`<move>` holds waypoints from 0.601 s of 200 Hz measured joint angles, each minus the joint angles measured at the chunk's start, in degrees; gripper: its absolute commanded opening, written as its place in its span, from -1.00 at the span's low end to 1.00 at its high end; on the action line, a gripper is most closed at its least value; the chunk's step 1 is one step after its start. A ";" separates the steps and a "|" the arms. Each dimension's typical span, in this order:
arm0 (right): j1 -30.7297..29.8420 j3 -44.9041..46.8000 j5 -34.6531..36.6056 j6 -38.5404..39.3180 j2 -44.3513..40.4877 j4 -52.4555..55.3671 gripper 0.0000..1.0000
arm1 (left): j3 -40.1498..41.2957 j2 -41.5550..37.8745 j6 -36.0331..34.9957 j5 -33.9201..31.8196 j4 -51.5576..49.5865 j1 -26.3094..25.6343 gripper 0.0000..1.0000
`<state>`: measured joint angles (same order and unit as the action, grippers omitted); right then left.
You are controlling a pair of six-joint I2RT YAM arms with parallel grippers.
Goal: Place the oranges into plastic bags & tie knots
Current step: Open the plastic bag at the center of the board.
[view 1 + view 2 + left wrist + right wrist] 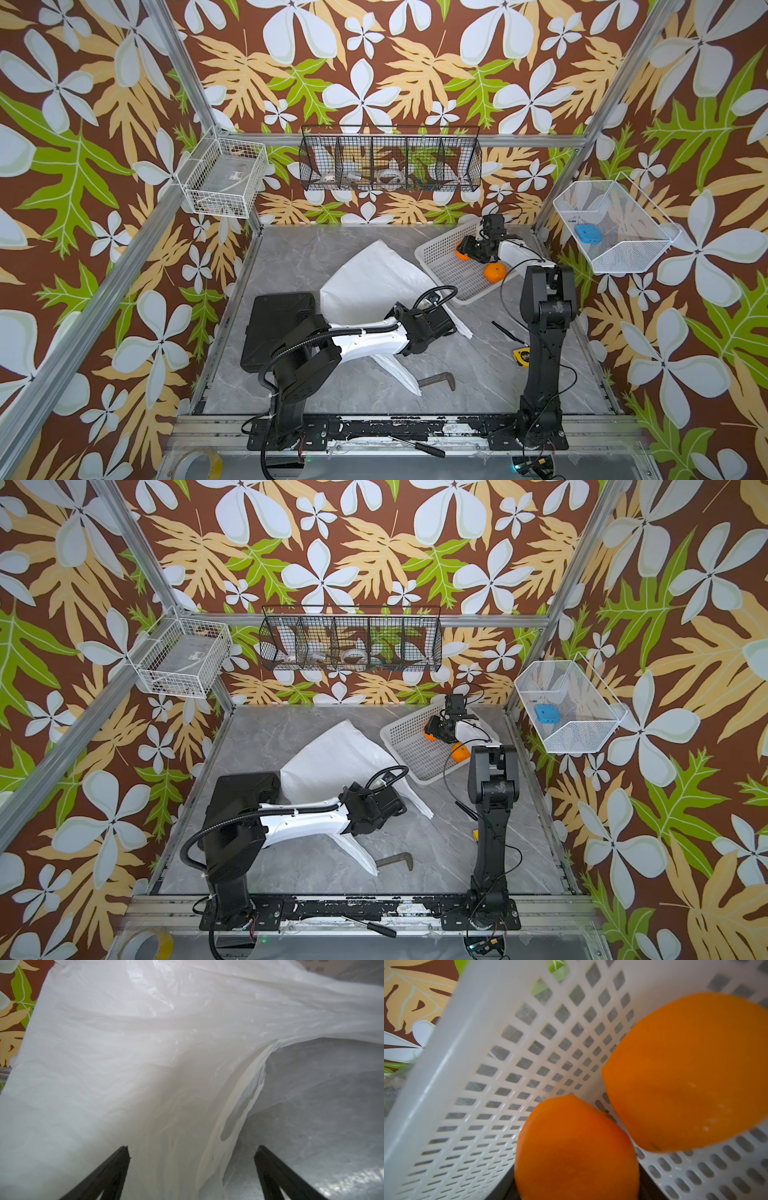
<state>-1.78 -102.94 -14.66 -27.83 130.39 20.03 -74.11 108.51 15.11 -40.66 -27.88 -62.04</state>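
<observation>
Grey marble tabletop [291, 257], hemmed in by leaf-print walls. In both top views a white plastic bag [370, 274] lies crumpled at the centre, its handles trailing toward 6 o'clock under the left arm. The left gripper [440, 322] hovers above the plastic at the bag's 4 o'clock edge. At 2 o'clock stands a white perforated basket [444, 268]. The right gripper [462, 249] reaches down into it with an orange [459, 254] at its tip. A second orange [495, 272] lies in the basket toward its 4 o'clock rim, just beside that gripper. A black case [278, 328] lies at 8 o'clock and a bent metal bar [436, 381] at 6 o'clock. A yellow tape measure [521, 355] sits at 4 o'clock beside the right arm.

Left wrist view: translucent folds of the bag fill the frame. The gripper's two black fingers [116, 1172] stand wide apart, with the plastic draped ahead of them.

Right wrist view: the orange [575, 1147] sits right at the gripper, with dark finger parts on either side of it. The jaws most likely clamp it. The second orange [685, 1072] lies beyond it on the basket's slotted floor, and the basket's wall [477, 1064] rises behind both.
</observation>
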 measured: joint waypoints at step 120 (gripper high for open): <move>0.00 1.84 -0.31 1.11 -3.58 0.07 -0.25 | -5.77 9.46 -5.90 -14.36 -2.93 0.04 -0.16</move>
<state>-1.78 -101.10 -14.96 -26.72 126.80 20.10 -79.88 117.97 9.21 -55.02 -30.81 -62.00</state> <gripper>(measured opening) 0.603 0.536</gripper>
